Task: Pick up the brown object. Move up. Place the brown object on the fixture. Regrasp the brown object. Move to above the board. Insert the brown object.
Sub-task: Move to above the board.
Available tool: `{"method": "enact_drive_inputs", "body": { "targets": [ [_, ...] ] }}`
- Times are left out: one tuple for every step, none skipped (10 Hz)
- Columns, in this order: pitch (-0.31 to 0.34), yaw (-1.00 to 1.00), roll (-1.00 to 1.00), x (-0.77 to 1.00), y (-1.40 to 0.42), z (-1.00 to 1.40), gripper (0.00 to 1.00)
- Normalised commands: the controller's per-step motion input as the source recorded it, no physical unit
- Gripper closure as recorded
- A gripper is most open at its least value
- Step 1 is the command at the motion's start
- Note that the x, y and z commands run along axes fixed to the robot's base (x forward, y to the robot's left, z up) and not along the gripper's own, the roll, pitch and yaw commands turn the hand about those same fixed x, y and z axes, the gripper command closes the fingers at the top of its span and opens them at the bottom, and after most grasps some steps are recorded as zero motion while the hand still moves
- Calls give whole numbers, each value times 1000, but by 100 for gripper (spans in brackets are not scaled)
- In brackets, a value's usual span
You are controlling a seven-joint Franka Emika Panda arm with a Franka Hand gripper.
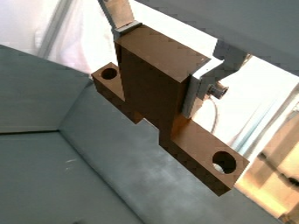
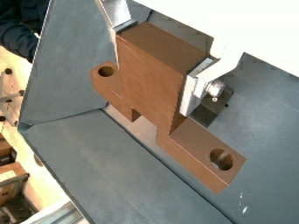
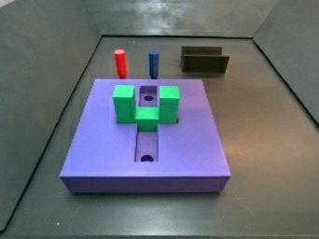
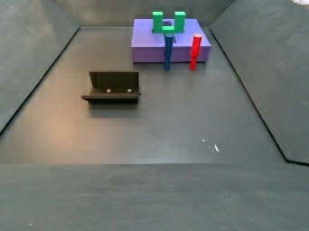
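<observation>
Two gripper (image 2: 158, 66) fingers clamp brown object (image 2: 163, 101) — lifted clear above floor, both wrist views.

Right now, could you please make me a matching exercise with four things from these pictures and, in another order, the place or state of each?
Things:
1. brown object
2. fixture
3. green U-shaped block
4. red peg

Places or states:
A. on top of the purple board
B. upright on the floor beside the blue peg
C. held between the fingers of the pincer, as both wrist views show
D. on the floor, nothing on it

Pairs: 1-C, 2-D, 3-A, 4-B
</observation>
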Motion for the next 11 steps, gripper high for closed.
{"method": "enact_drive_inputs", "body": {
  "targets": [
    [40,8,-1000,-802,-1400,278,100],
    [23,14,-1000,-851,-1400,292,100],
    [23,19,-1000,-864,-1400,266,100],
    [18,21,-1000,-858,-1400,264,100],
    [12,24,-1000,-882,-1400,254,100],
    [0,28,-1000,-447,-672,121,100],
    [-10,32,-1000,-217,-271,36,100],
    [-4,19,-1000,-105,-97,11,100],
    [-20,14,-924,-66,-8,9,100],
    [-30,6,-769,-48,9,-11,100],
    [-29,0,-477,-38,15,8,100]
  ]
}}
